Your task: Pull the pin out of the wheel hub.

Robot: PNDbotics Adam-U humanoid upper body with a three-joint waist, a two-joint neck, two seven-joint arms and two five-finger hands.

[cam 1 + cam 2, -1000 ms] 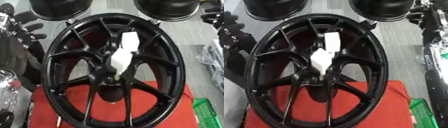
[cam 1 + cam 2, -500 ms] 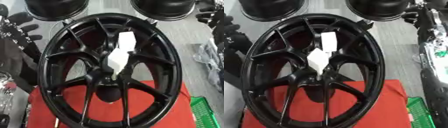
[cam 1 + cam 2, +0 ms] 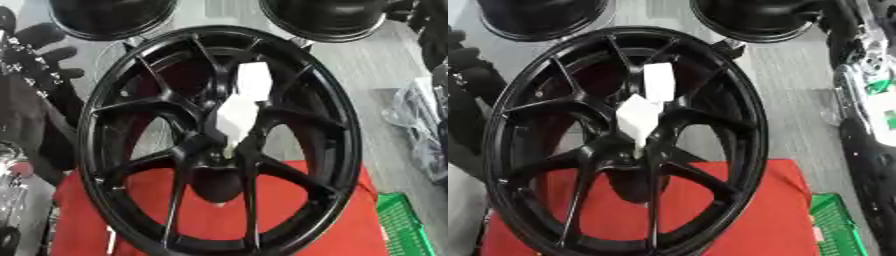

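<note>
Where the black wheel (image 3: 219, 145) stands on edge, leaning a little, its lower rim rests on a red mat (image 3: 302, 210).

- Wheel hub (image 3: 210, 159): at the wheel's centre, where the spokes meet.
- Pin (image 3: 236, 112): white, still seated in the hub. Its narrow lower tip goes into the hub; the wider white body rises up and slightly right over the wheel's upper spokes and ends in a rectangular block. Nothing grips it.
- Left robot hand (image 3: 42, 47): black, just off the wheel's upper left rim, fingers spread wide and holding nothing. Whether a finger touches the rim, cannot tell.
- Right arm (image 3: 859, 95): black with silver parts, runs down the side well right of the wheel, seen in the right eye view. Its end is not clear enough to tell whether it is wide or narrow.
- Beyond the wheel's top edge: two round black objects, one up-left (image 3: 109, 17), one up-right (image 3: 328, 17), each close to the rim.
- Right of the wheel: a crumpled clear plastic bag (image 3: 420, 125), apart from the rim.
- Lower right of the wheel: a green basket (image 3: 407, 225), just beside the mat's right edge.
</note>
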